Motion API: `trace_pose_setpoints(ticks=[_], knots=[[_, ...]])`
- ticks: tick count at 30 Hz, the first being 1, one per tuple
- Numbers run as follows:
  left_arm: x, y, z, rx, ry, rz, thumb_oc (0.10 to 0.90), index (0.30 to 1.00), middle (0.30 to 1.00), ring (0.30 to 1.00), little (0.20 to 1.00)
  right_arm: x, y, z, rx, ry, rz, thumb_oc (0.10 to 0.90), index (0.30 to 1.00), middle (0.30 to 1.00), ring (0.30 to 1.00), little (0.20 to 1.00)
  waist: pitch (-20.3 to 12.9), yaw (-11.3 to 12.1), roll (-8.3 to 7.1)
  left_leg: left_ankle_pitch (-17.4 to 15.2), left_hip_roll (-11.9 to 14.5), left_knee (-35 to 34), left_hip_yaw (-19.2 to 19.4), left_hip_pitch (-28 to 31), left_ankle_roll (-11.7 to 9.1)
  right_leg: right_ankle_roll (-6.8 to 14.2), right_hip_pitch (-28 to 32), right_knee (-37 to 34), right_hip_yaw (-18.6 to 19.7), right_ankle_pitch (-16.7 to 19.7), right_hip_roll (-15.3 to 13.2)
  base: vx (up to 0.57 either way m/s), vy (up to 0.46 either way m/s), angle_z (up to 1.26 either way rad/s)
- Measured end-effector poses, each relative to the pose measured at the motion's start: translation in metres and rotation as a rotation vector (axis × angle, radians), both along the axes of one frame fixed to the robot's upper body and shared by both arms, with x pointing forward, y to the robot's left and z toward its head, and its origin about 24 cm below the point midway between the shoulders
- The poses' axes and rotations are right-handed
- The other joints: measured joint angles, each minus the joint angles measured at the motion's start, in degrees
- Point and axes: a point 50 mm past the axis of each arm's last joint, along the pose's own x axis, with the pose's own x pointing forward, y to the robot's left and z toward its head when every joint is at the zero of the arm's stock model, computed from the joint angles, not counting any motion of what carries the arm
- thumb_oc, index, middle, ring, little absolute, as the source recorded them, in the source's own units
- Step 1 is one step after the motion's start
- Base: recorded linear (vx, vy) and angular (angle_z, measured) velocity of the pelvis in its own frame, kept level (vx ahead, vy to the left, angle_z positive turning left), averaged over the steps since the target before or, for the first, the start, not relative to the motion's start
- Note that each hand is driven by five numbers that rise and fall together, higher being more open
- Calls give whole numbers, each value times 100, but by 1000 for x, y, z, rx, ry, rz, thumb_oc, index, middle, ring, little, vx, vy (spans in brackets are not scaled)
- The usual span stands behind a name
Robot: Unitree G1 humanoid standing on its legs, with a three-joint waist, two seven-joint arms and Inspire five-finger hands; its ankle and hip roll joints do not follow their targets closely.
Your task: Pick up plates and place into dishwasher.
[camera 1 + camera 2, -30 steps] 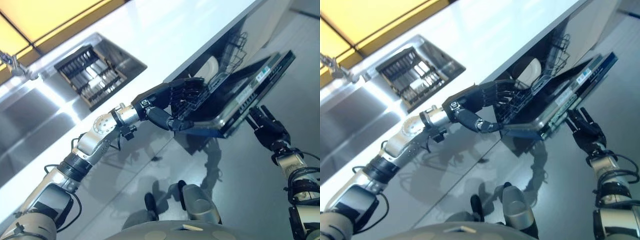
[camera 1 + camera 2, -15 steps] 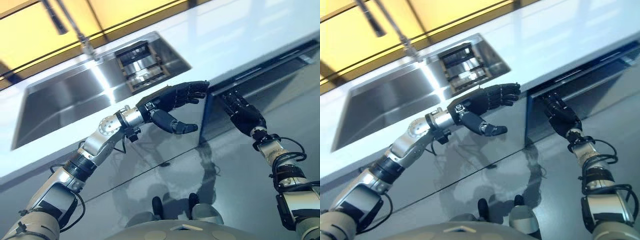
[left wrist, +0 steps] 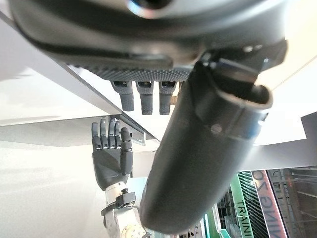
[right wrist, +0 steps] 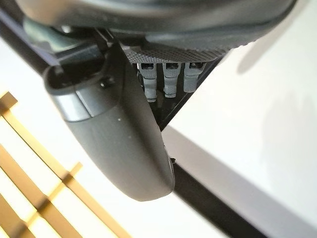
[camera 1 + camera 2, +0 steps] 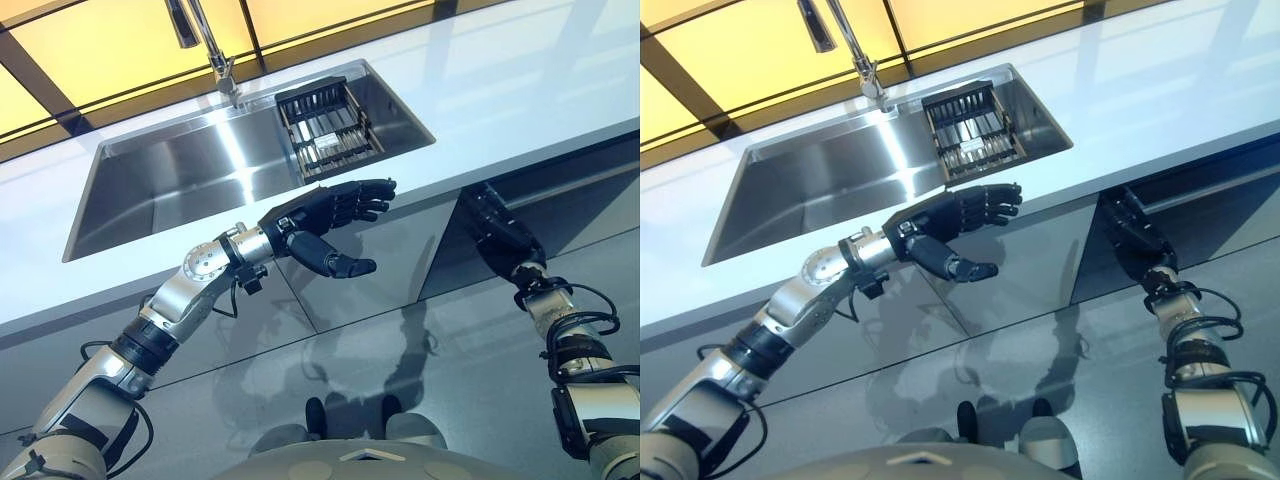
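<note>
- our left hand (image 5: 325,212) hovers at the middle of the frame, just before the worktop (image 5: 520,90) edge, fingers spread wide and straight, thumb out, holding nothing.
- our right hand (image 5: 497,226) is at the right of the frame, fingers straight, flat against the dark dishwasher (image 5: 575,205) front, which looks shut under the worktop.
- the sink (image 5: 180,185) lies in the upper left, with a dark rack (image 5: 327,125) at its right end and a tap (image 5: 200,35) above.
- we cannot make out plates; the rack's contents are too small to tell.
</note>
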Motion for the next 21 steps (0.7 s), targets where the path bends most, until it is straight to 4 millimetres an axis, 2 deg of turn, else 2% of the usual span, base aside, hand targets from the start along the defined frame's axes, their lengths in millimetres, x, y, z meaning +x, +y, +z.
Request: trace_pose_setpoints(ticks=[2,6,7,9,11,14,18,21], knots=[[-1,0,-3,-12,10,6,800,900,900,900,900,-6,3,-6,-39,17,31,800,900,900,900,900,-50,17,-58,1,20,2,11,-10,0,-20,-2,-1,-29,-12,6,-17,-12,8],[-6,4,-14,-25,45,30,800,900,900,900,900,-23,23,-38,-31,105,89,800,900,900,900,900,-182,168,-221,57,38,1,9,-11,-14,-34,11,1,-12,-18,38,-4,2,2],[-9,10,-19,-33,66,56,800,900,900,900,900,-33,39,-57,1,146,123,800,900,900,900,900,-218,221,-286,60,25,0,-39,-19,-8,-40,22,1,-13,-17,39,-26,16,9],[-12,17,-26,-50,89,93,800,900,900,900,900,-44,55,-73,29,181,155,800,900,900,900,900,-222,301,-286,56,4,0,-78,-30,-3,-38,30,1,-29,-19,32,-27,18,13],[-28,32,-46,-158,162,206,800,900,900,900,900,-70,75,-94,45,203,159,800,900,900,900,900,-230,341,-277,37,-30,-1,-181,-16,17,-12,104,1,-16,-84,0,-13,14,29],[-43,45,-66,-174,237,286,800,900,900,900,900,-86,85,-109,31,269,128,800,900,900,900,900,-232,547,-283,35,-41,-1,-250,-47,19,-3,102,1,-17,-105,-4,-3,21,15],[-64,60,-90,-140,295,356,800,900,900,900,900,-95,93,-116,-1,302,79,800,900,900,900,900,-257,678,-330,11,-46,-1,-316,-105,-17,17,98,1,-74,-151,-3,7,31,15],[-75,66,-101,-76,326,359,800,900,900,900,900,-98,93,-119,-29,323,79,800,900,900,900,900,-296,746,-397,15,-49,-1,-368,-137,-12,9,100,1,-158,-167,-6,18,47,12]])
